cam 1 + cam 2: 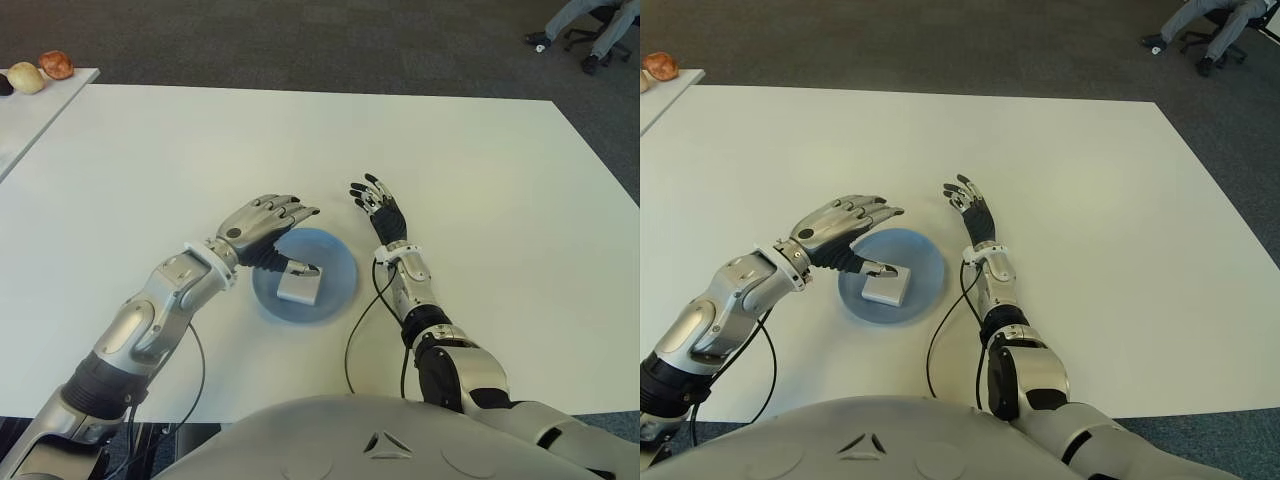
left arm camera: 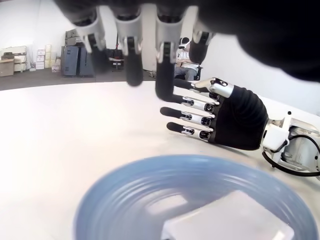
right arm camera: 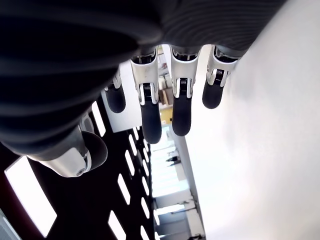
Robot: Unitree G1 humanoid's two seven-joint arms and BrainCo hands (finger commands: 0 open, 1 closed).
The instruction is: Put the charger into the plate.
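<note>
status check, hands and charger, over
Left hand open, hovering over the plate. Charger lying in the plate, not held. Right hand open, beside the plate's right. Nothing in the way.

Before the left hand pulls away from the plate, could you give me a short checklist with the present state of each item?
1. Charger lies inside the plate: ok.
2. Left hand has let go, fingers extended above the charger: ok, though thumb contact cannot be ruled out.
3. Right hand open, beside the plate on its right, holding nothing: ok.
4. Plate flat on the table: ok.
5. Charger lying level in the plate: cannot tell.
</note>
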